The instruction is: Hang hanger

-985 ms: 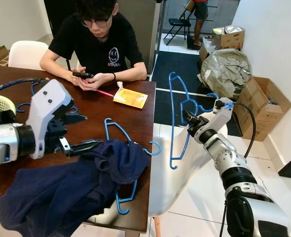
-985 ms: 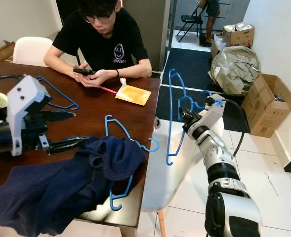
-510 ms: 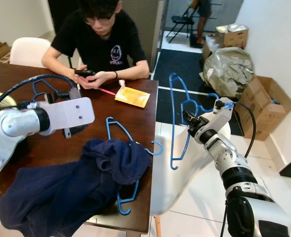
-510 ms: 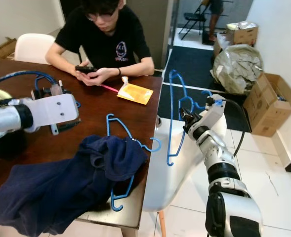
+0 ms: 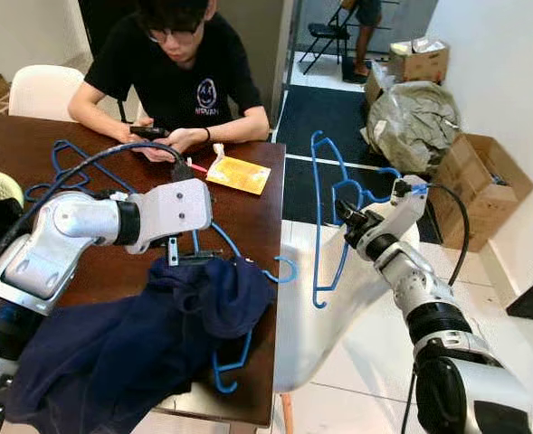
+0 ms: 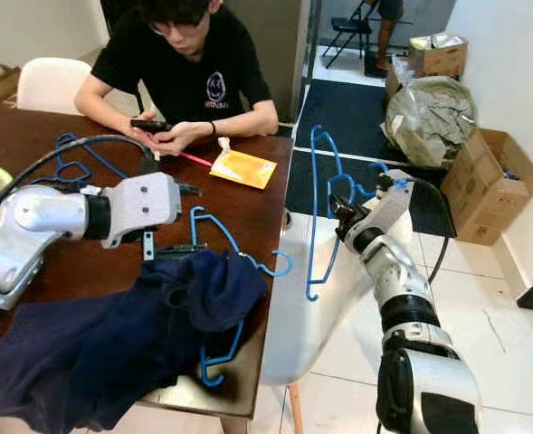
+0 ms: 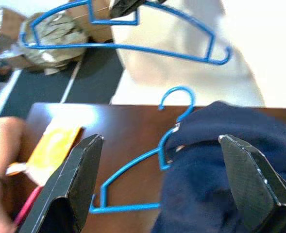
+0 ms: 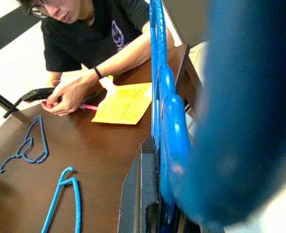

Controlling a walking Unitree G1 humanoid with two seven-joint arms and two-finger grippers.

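A small pale logo was seen on the black shirt of the person (image 5: 186, 68) seated at the far side of the worktop (image 5: 248, 212), but its lettering could not be read; no writing could be made out on the yellow packet (image 5: 238, 174) lying near that person's hands either. The right gripper (image 5: 349, 217) was held out past the worktop's right edge, above the white chair (image 5: 325, 307), its fingers (image 8: 140, 194) clamped on a blue hanger (image 5: 325, 212) that was carried upright in open air, well apart from the worktop. Open tiled floor (image 5: 510, 344) was left to the right of that arm, with cardboard boxes (image 5: 479, 185) and a grey sack (image 5: 411, 122) along the wall. A second hanger (image 5: 234, 262) was lying on the worktop, partly buried under the dark blue garment (image 5: 139, 344), its hook (image 5: 286, 269) poking just past the worktop's edge and its lower end resting on the worktop short of the near edge. The left gripper (image 7: 162, 179) was poised over that hanger and the garment, fingers (image 7: 72, 182) spread wide, nothing between them. Compared with a second earlier, the left arm had been swung in over the middle of the worktop, its wrist turned downward, while the right arm and its hanger had been kept almost where they were. More blue hangers (image 5: 62, 163) were lying at the worktop's far left.
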